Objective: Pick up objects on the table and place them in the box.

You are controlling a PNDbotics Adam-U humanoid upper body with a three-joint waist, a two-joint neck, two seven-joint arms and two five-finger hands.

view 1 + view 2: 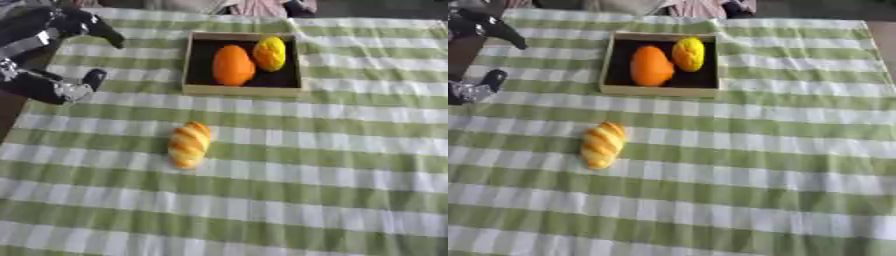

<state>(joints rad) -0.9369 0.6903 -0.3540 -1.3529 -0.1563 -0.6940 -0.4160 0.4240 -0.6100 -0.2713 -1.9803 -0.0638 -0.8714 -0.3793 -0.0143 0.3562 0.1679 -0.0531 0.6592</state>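
Golden bread loaf (189,144) alone on the striped tabletop (332,165), box (198,89) already holding two!
Risk first: that rounded loaf could roll or skid on the cloth if fingers meet it off-centre, and a carry might clip the box wall. Orange fruit (233,65) and yellow fruit (270,53) sit touching inside. Left hand (52,50) hangs high at the left edge, well apart from the loaf, fingers spread, empty. Right hand not visible.

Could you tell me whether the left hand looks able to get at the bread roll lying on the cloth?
Probably yes. The left hand hangs open at the table's left edge, and only bare striped tablecloth lies between it and the bread roll. The box sits farther back, out of the way.
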